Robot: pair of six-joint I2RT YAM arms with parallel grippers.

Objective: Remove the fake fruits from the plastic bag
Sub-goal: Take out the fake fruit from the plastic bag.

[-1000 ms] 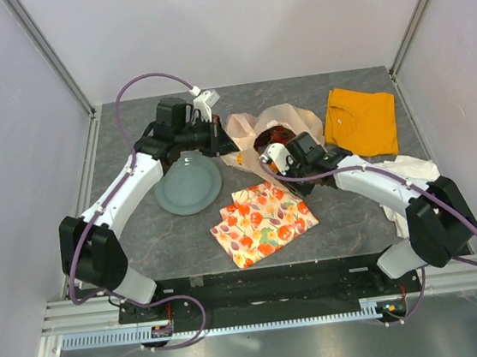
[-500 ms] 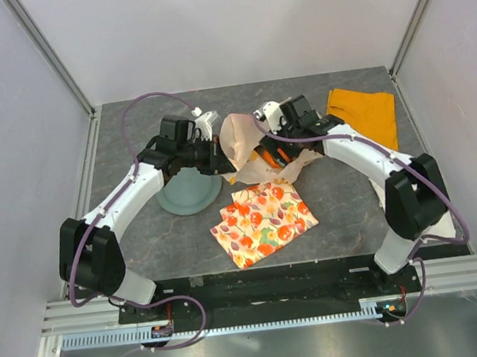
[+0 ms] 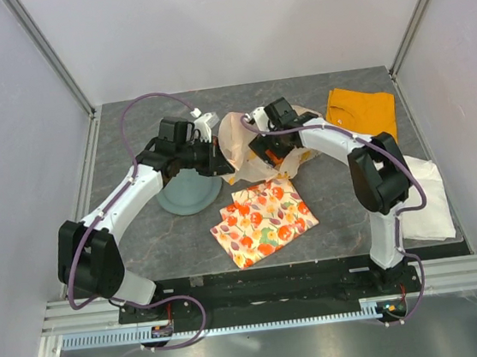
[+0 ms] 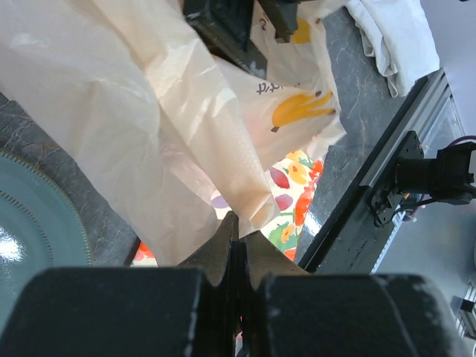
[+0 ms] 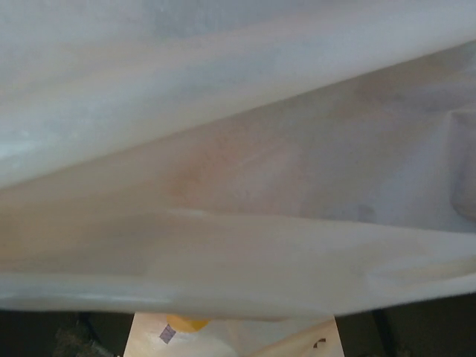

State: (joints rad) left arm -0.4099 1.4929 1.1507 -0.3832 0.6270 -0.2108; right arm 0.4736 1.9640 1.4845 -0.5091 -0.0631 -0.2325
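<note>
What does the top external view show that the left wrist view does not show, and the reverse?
Only top external: the orange folded cloth. Only left wrist: dark lettering on the plastic bag, and the left gripper shut on its film. Both: the bag, the teal plate, the fruit-patterned cloth, the white cloth.

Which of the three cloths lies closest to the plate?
The fruit-printed cloth, just right of the grey-green plate; the plain orange cloth and the white cloth both lie over on the right side.
</note>
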